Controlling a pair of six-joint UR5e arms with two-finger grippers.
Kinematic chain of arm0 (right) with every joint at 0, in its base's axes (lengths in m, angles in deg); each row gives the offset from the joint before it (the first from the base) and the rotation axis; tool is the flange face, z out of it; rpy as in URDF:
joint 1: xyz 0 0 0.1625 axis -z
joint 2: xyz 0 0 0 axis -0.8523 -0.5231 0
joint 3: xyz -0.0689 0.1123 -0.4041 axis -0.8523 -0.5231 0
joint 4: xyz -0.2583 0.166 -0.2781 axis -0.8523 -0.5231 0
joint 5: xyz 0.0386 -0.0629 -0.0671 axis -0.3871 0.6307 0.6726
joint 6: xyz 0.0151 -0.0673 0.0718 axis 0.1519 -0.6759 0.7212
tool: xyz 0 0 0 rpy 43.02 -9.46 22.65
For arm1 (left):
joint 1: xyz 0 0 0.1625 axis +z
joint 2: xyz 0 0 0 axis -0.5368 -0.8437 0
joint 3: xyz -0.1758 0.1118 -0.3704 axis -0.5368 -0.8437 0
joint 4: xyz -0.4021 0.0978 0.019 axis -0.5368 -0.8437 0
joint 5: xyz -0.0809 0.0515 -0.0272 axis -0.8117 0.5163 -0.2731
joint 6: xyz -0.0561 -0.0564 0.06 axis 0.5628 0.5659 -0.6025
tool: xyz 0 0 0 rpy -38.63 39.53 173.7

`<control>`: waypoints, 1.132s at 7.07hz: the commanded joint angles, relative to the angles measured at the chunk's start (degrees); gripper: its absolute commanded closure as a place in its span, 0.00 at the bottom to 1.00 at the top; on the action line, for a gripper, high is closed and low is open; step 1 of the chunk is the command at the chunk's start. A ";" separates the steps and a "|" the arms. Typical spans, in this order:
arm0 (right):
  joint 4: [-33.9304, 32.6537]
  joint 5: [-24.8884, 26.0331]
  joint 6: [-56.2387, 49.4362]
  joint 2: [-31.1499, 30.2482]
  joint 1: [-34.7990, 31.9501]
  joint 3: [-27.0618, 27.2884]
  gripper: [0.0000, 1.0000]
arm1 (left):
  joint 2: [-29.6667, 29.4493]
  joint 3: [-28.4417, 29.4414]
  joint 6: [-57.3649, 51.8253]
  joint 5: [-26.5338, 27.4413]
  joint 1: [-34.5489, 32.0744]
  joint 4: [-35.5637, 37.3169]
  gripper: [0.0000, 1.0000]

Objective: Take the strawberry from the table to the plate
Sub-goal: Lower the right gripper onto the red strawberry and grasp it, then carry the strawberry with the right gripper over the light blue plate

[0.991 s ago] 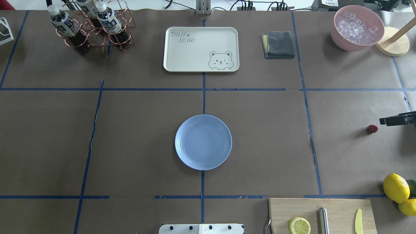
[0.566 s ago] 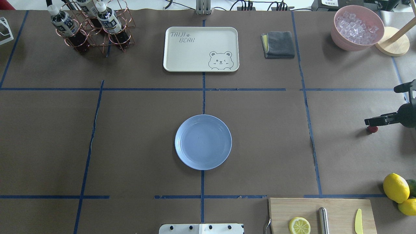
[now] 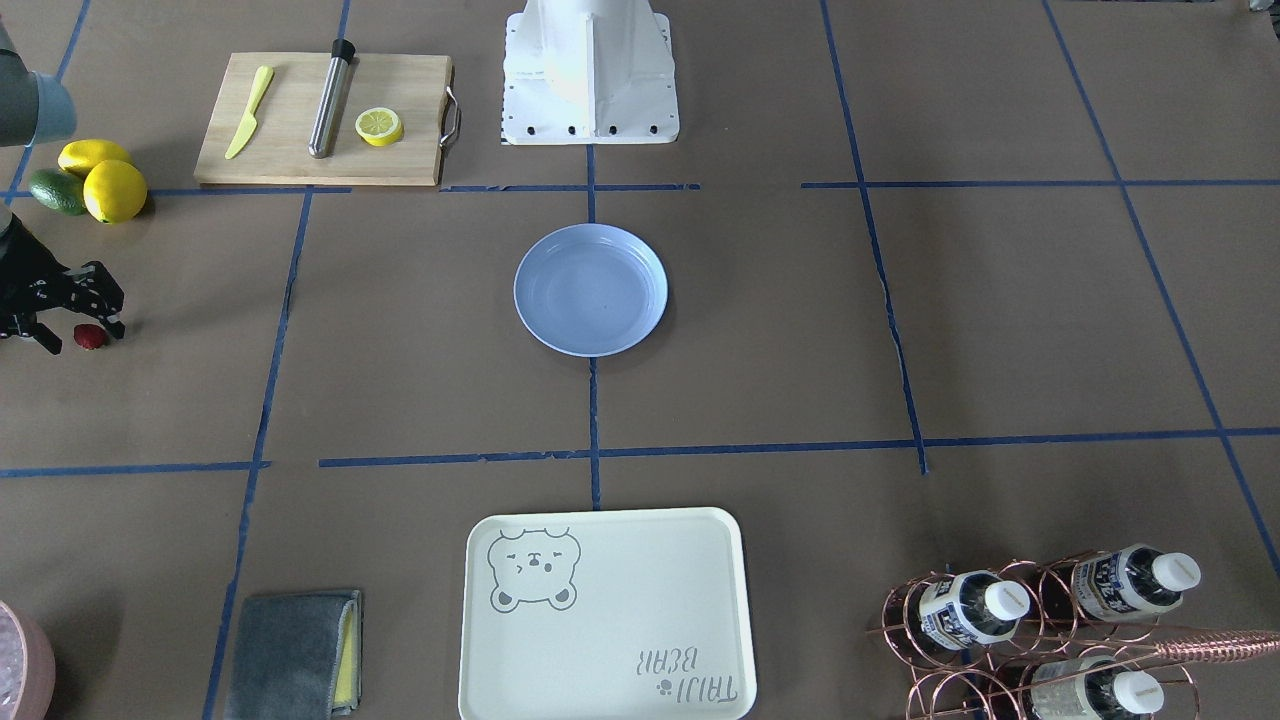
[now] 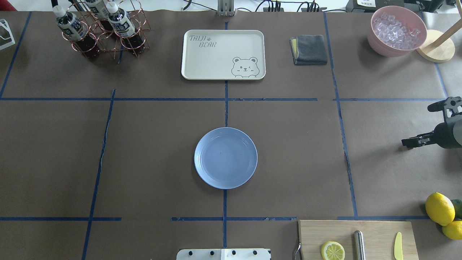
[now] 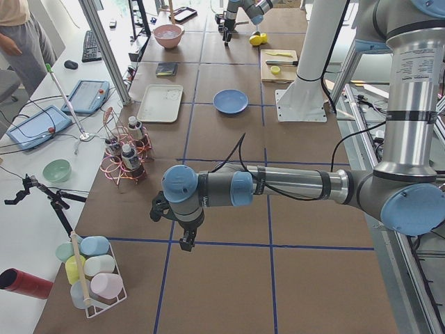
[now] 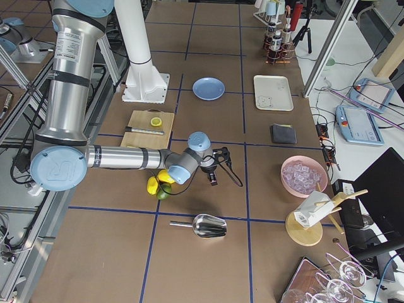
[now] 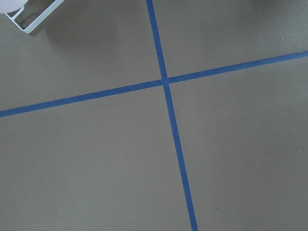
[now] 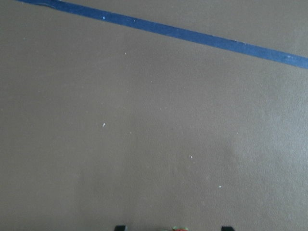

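Observation:
The tiny dark-red strawberry [image 3: 91, 337] lies on the brown table [image 4: 288, 144] far out on the robot's right. My right gripper [image 3: 80, 335] is low over it, open, with a finger on either side. In the right wrist view a sliver of the strawberry [image 8: 180, 229] shows at the bottom edge between the two fingertips. From overhead the right gripper [image 4: 409, 142] hides the berry. The light-blue plate [image 4: 226, 157] sits at the table's centre with nothing on it. My left gripper [image 5: 186, 240] hangs over the far left end of the table; I cannot tell its state.
Two lemons and an avocado [image 4: 438, 208] lie near the right gripper, beside a cutting board [image 4: 375, 234] with a lemon half and knife. A pink bowl of ice [image 4: 397, 30], a grey cloth [image 4: 309, 49], a cream bear tray [image 4: 223, 54] and a bottle rack [image 4: 104, 29] line the far side.
The right gripper has come in from the right edge and moved leftward over the strawberry, which it now covers in the overhead view.

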 commanded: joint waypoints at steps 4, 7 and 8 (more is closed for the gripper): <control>-1.09 1.43 1.09 3.30 0.83 3.53 1.00 | 0.04 0.02 -0.03 -2.90 0.00 0.00 0.00; -28.34 2.04 12.23 14.96 4.76 18.10 1.00 | 0.21 -0.42 0.23 -2.73 -0.09 0.09 0.00; -33.82 3.26 17.39 21.62 8.00 18.58 1.00 | 0.12 -0.50 0.23 -2.29 0.00 0.09 0.00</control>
